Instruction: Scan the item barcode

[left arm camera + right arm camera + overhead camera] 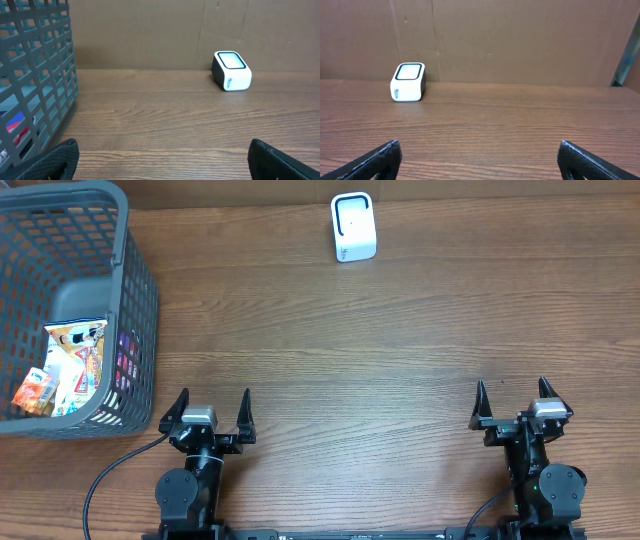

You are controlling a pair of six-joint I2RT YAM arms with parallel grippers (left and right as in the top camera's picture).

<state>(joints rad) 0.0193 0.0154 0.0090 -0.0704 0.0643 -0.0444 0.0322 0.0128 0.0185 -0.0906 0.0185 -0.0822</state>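
Sitting at the near edge of the wooden table [350, 360], both arms are well apart from each other and touch nothing. The left gripper [214, 395] has its jaws spread wide with nothing between them; in its own wrist view only the two dark fingertips [55, 162] show at the bottom corners, with bare wood in the gap. The right gripper [511, 385] is spread just as wide and is likewise empty, its fingertips [375, 160] framing an open stretch of table

The items to be scanned lie in the grey plastic basket [122, 240] at the far left of the table, just beyond the left gripper. Inside it, an orange-and-white snack packet [78, 355] leans against the near wall, a smaller orange packet [35, 392] lies beside it toward the corner, and the bare grey floor shows behind them. No barcode can be made out on any of them

The white barcode scanner [353, 227] stands on the table at the far side, roughly midway between the arms and well apart from the basket. Its dark-rimmed window faces upward. Brown cardboard [520, 40] backs the table behind it. A black cable [110, 475] loops from the left arm's base across the near left corner
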